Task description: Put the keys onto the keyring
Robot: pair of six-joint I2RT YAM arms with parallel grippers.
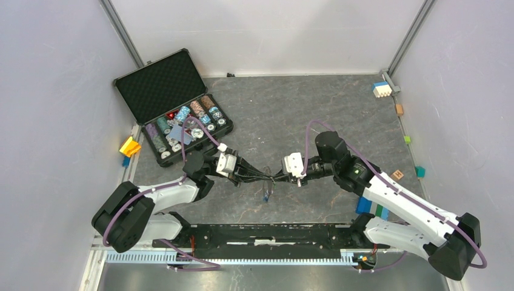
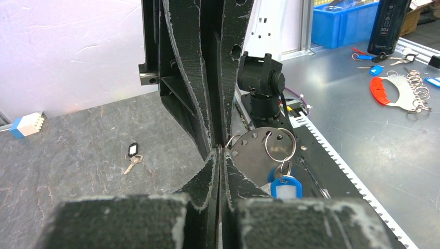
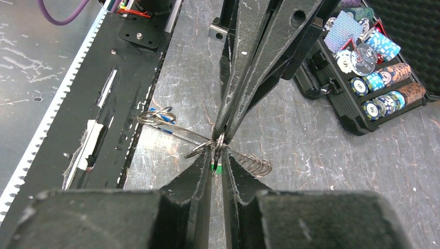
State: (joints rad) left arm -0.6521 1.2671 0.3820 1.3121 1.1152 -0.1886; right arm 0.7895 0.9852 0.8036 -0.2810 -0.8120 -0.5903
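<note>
step: looks like threading the green key onto the keyring; both arms meet tip to tip in the air over the near middle of the table.
left gripper: fingers pressed fully together, pinching the keyring's thin wire.
right gripper: fingers almost closed, just a sliver of gap. A green edge shows between them, so I take it to be gripping the green key edge-on. Can't see the key's hole.
keyring: off the surface, strung across both sets of tips, with the chain-like stretch sticking out one side and the wire loop out the other.
blue key: dangling from the keyring by its small ring, already on.
black key: lying flat on the table, apart from both arms.
progress: one on, one in hand, one to go, by my guess.
do it well: left holds the wire dead steady; right lines the key's small ring up with the wire's open end and slides along it. No twisting, small moves only.
risk: the key slips out of the thin pinch, or the dangling blue key swings and slides off the open end.
</note>
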